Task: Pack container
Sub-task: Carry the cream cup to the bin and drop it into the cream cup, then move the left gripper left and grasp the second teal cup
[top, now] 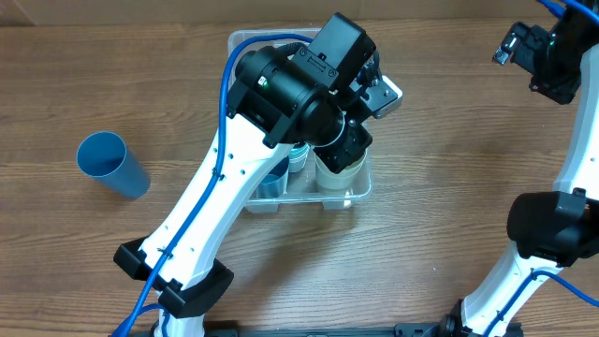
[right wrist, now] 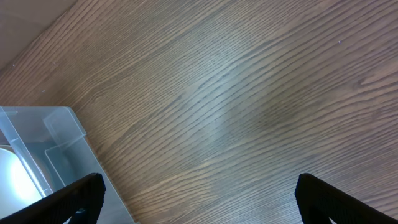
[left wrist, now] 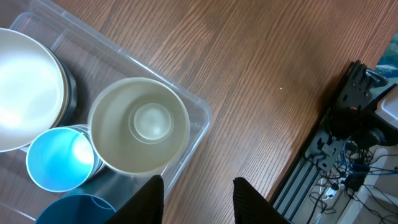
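The clear container [top: 359, 193] stands mid-table, mostly hidden under my left arm. In the left wrist view the container [left wrist: 198, 115] holds a cream cup [left wrist: 138, 124], a light blue cup [left wrist: 59, 158], a dark blue cup [left wrist: 74, 210] and a white bowl [left wrist: 25, 87]. My left gripper [left wrist: 199, 200] is open and empty, above the container's near corner and the table beside it; it also shows in the overhead view [top: 376, 94]. My right gripper [right wrist: 202, 202] is wide open and empty over bare table, with the container's corner [right wrist: 56, 137] to its left.
A blue cup [top: 112, 164] stands upright on the table, left of the container. My right arm's gripper [top: 515, 47] hovers at the far right. Cables and a black frame [left wrist: 348, 137] lie past the table edge.
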Available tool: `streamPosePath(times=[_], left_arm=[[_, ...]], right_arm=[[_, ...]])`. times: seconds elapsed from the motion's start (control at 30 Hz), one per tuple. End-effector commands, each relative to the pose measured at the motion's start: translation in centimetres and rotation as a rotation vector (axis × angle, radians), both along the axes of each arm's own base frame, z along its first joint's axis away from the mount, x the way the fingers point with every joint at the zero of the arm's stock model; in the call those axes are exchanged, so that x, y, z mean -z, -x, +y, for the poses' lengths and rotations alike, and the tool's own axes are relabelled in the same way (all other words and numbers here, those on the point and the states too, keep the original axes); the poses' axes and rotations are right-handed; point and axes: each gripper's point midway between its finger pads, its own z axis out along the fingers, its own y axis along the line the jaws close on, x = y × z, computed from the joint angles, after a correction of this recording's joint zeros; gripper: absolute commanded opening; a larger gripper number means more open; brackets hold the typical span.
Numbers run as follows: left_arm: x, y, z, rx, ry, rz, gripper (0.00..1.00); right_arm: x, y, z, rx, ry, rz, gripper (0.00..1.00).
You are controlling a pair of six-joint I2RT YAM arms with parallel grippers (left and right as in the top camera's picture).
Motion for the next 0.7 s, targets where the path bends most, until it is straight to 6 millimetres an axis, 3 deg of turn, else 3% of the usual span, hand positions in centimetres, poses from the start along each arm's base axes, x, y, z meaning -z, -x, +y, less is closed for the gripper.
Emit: streamPosePath(times=[0.0, 0.17, 0.23, 0.33, 0.53, 0.6, 0.67], left_arm=[[0.3, 0.4, -0.5, 0.026, 0.006, 0.014, 0.37], [0.2, 0.4, -0.5, 0.026, 0.006, 0.014, 0.37], [0.2, 0.3, -0.5, 0.023, 0.004, 0.007, 0.3], [0.1, -1.7, 1.5, -0.122, -0.06, -0.053, 0.29], [-4.7, -5.2, 11.4, -0.544, -0.061, -0.182, 0.51], [-6.5, -6.0, 16.0, -0.684, -0.031, -0.211, 0.67], [-7.5, -6.4, 19.8, -0.793, -0.019, -0.23, 0.74]], right_arm=[[-1.8, 0.1, 0.0, 0.006, 0.012, -0.05, 1.0], [-1.8, 0.1, 0.0, 0.006, 0.012, -0.05, 1.0], [-1.8, 0.1, 0.0, 0.006, 0.012, -0.05, 1.0], [-1.8, 0.1, 0.0, 0.006, 0.012, -0.05, 1.0], [-1.8, 0.1, 0.0, 0.006, 0.012, -0.05, 1.0], [-1.8, 0.1, 0.0, 0.006, 0.012, -0.05, 1.0], [-1.8, 0.1, 0.0, 0.006, 0.012, -0.05, 1.0]])
